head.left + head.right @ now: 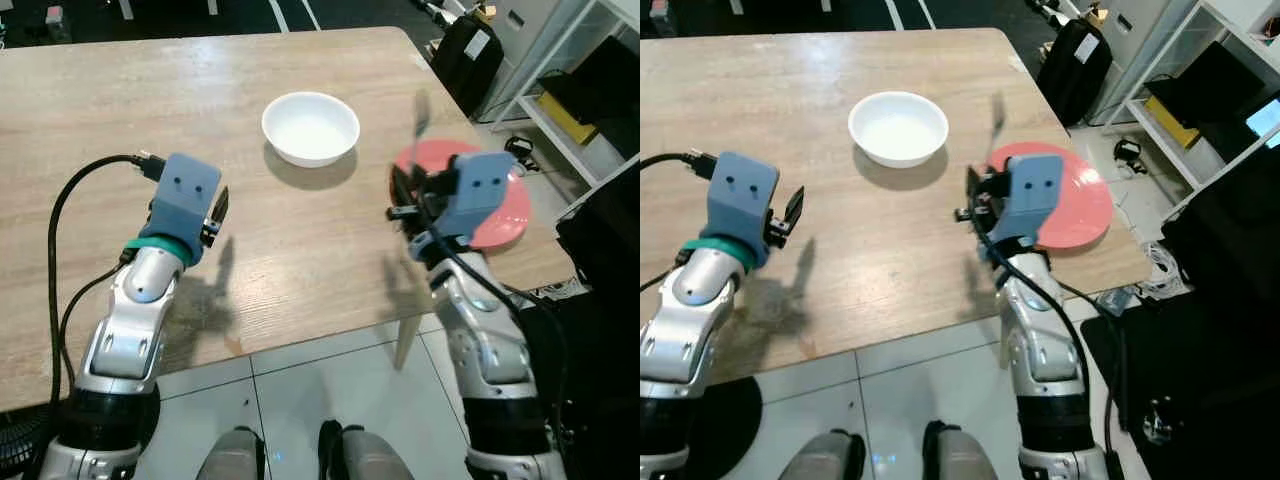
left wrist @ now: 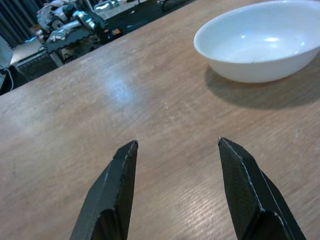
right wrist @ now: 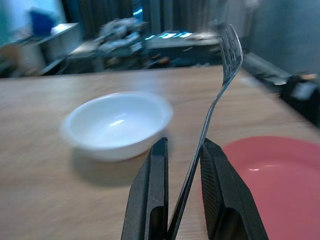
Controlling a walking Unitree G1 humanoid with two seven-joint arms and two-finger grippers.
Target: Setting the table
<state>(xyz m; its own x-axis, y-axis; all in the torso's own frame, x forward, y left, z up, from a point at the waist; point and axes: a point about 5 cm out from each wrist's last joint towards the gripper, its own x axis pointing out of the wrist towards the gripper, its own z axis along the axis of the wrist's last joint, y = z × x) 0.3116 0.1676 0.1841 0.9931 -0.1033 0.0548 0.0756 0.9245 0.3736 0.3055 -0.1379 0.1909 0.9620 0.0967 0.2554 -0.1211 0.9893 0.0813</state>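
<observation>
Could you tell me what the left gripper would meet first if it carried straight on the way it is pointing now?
Probably nothing on the table: the open left gripper points level across it, with the white bowl off to one side of that line.

Upright fork (image 3: 218, 100) beside pink plate (image 3: 270, 170)

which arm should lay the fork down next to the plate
Right. The right gripper already holds the fork and hovers beside the red plate. The left gripper is open, over bare table.
</observation>
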